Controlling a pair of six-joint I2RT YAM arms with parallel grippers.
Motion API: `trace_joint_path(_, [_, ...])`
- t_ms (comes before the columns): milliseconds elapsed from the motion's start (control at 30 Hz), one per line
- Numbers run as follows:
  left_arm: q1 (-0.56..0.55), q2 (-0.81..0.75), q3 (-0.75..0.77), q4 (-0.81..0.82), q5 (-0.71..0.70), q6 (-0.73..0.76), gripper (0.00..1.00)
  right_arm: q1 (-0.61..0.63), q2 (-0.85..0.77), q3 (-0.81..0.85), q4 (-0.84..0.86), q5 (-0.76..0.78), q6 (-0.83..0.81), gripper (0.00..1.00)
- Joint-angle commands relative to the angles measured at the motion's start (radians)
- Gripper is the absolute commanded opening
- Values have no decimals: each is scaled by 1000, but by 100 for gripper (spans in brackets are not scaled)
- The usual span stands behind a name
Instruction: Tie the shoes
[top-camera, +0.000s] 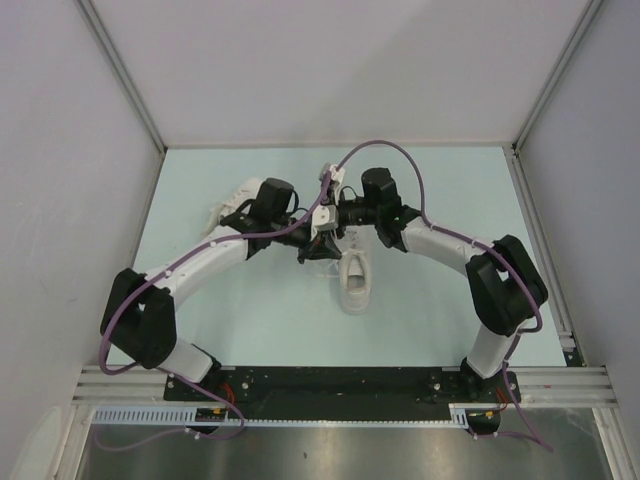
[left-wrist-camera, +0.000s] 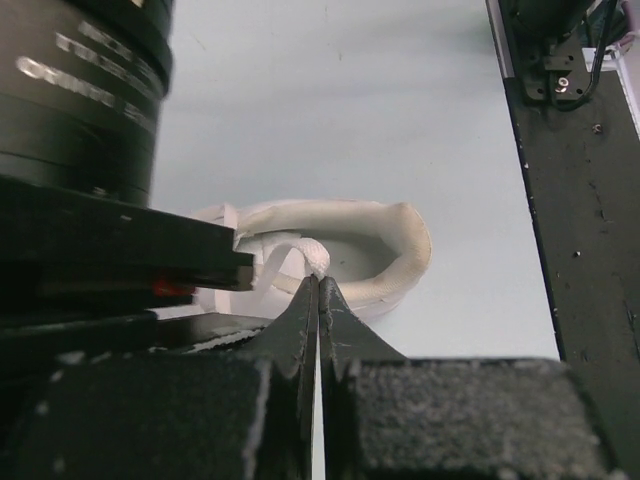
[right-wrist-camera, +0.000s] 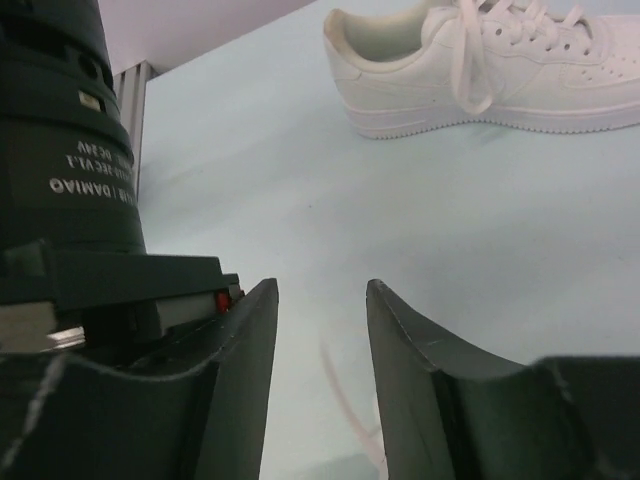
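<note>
One white shoe lies in the middle of the mat, heel toward the arm bases. Both grippers hover close together just to its left. In the left wrist view my left gripper is shut on a white lace of that shoe, just above its open collar. My right gripper is open above bare mat, with only a faint blurred strand between its fingers. The other shoe lies on the mat beyond it with loose laces. From above, that shoe is partly hidden behind my left arm.
The pale green mat is walled by white panels on three sides. An aluminium rail runs along its right edge. The black base plate holds both arms at the near edge. Purple cables loop over both wrists.
</note>
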Motion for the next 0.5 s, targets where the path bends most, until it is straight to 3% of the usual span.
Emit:
trace_joint_path(0, [17,-38,-4,61,48,12,0,-34,-53,96,-81,13,-36,51])
trace_joint_path(233, [51,-17,-1,127,25,-43,0,-140,-141,104,-256,-63,-48,49])
trace_joint_path(467, [65,8,21,144,17,-29,0,-174,-161,105,-497,-156,-103,60])
